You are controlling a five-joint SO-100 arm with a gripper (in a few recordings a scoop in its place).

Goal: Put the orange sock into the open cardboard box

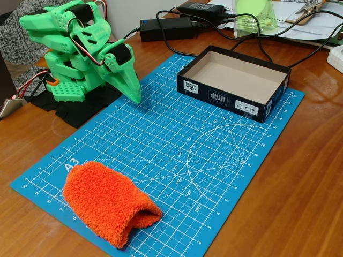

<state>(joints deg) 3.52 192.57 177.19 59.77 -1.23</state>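
The green tool (131,88) points down, clenched and holding nothing, above the blue cutting mat (177,144). The orange sock (110,202) lies at the mat's near corner, well apart from the open cardboard box (233,83) at its far corner, on a wooden desk (300,182).

A blue cutting mat (177,144) with white grid lines and an "A3" mark lies on the brown wooden table (300,182). At twelve o'clock sit two black power adapters (166,28), their black cables (252,43) trailing toward one o'clock. At the one o'clock edge stands a clear container with something light green inside (254,16), on white papers (300,19).
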